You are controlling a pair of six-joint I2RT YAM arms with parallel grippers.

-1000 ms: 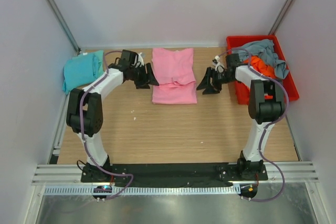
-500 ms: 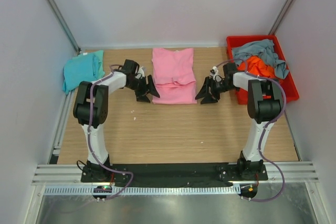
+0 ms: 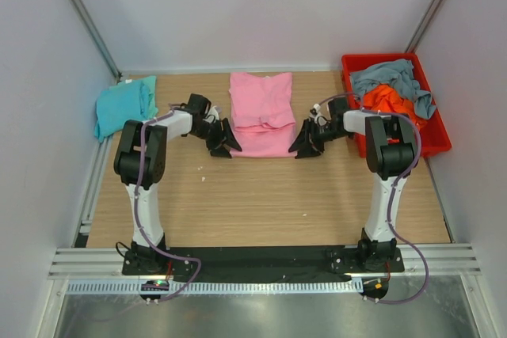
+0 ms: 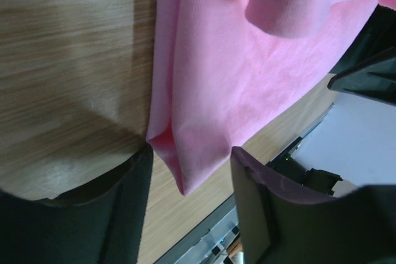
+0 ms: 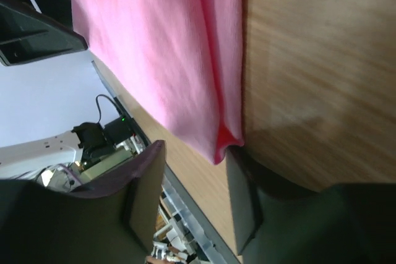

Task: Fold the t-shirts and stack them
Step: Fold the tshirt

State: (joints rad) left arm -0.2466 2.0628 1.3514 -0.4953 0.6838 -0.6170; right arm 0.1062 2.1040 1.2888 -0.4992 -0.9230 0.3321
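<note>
Pink t-shirt (image 3: 261, 112): spread flat on the table (image 3: 253, 195), midway between the left and right edges and close to the far edge; partly folded, with a rumpled fold across the middle and a straight near hem.
Left claw (image 3: 224, 142): low over the wood at the near-left corner of the pink t-shirt; jaws parted, with the cloth tip in the gap between the fingers (image 4: 117, 214); not pinched, nothing held.
Left wrist view: doubled pink edge running along the wood, corner pointing into the gap; a rolled fold of the same cloth farther up.
Right claw (image 3: 305, 142): low at the near-right corner of the same shirt, facing the left claw across the hem; jaws parted, corner tip between the fingers (image 5: 145, 190), one finger just beside the cloth edge; grip not closed, nothing held.
Teal t-shirt (image 3: 123, 106): folded at the far-left corner of the table, well apart from the pink one.
Orange t-shirt (image 3: 390, 99): crumpled inside the red bin (image 3: 440, 136).
Grey-blue t-shirt (image 3: 392, 77): lying loosely over the orange one, in the far part of the bin, one end trailing toward the right rim.
Red bin: at the far-right corner of the table, just beside the right arm.
</note>
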